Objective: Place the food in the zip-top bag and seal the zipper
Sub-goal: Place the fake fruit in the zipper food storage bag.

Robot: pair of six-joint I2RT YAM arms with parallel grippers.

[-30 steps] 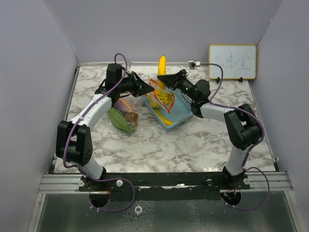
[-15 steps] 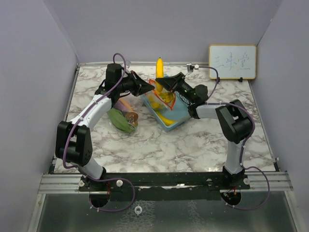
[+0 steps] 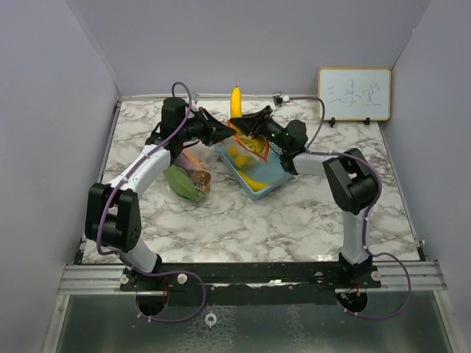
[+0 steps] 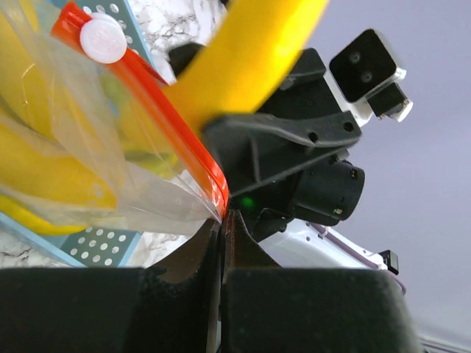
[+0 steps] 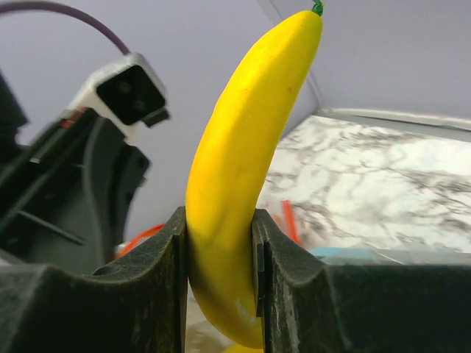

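A yellow banana (image 3: pixel 235 101) stands upright in my right gripper (image 3: pixel 249 126), which is shut on its lower part (image 5: pixel 221 191); the fingers (image 5: pixel 283 250) press on both sides. It hangs just above the mouth of the clear zip-top bag (image 3: pixel 246 145), whose orange zipper rim (image 4: pixel 154 88) carries a white slider (image 4: pixel 103 38). My left gripper (image 3: pixel 221 132) is shut on the bag's rim corner (image 4: pixel 218 206), holding it up. More yellow bananas (image 4: pixel 44 184) lie inside the bag. On the table to the left lie a green leafy vegetable (image 3: pixel 182 182), a brown round fruit (image 3: pixel 200 179), a carrot (image 3: pixel 191 157) and a purple eggplant (image 3: pixel 179 159).
The bag rests in a blue mesh basket (image 3: pixel 268 176) at the table's middle. A small whiteboard (image 3: pixel 354 94) leans on the back wall at the right. The two grippers stand very close together over the bag. Grey walls enclose the marble table (image 3: pixel 294 213).
My right gripper has carried the banana leftward, closer to the left gripper and the bag's held rim. The left arm has stayed where it was.
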